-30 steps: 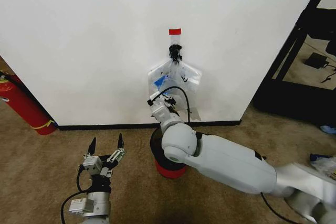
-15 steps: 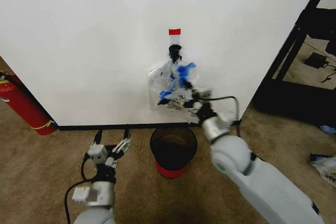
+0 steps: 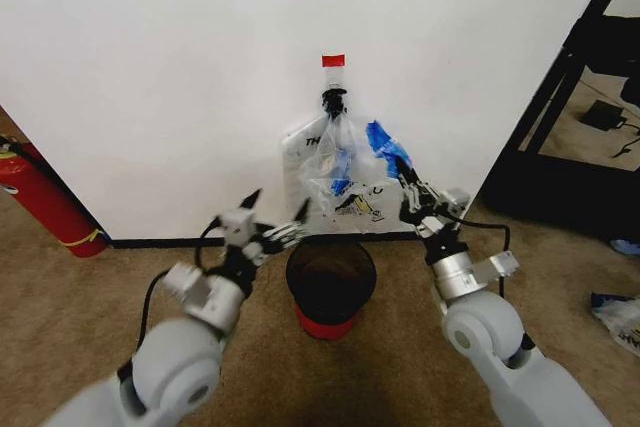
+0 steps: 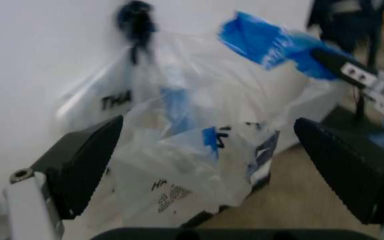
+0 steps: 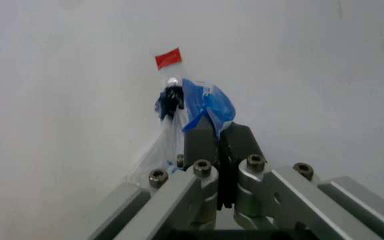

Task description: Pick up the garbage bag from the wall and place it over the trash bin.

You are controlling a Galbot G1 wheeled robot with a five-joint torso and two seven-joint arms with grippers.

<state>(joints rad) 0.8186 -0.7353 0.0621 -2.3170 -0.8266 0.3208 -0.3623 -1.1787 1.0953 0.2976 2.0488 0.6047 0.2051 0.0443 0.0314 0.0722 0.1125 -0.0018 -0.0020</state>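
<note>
Brown carpeted floor (image 3: pixel 80 297) underfoot, running up to the white wall (image 3: pixel 150 67) and its black baseboard (image 3: pixel 160 243). Standing on it right at the wall's foot, the trash bin (image 3: pixel 330 287), black and round on a red base, open mouth up; off at the left edge, a red fire extinguisher (image 3: pixel 40 197) leaning up from the carpet against the wall. Over on the right, a black frame (image 3: pixel 560 97) planted on the floor, with blue and pale scraps (image 3: pixel 618 312) lying near the picture's edge.
</note>
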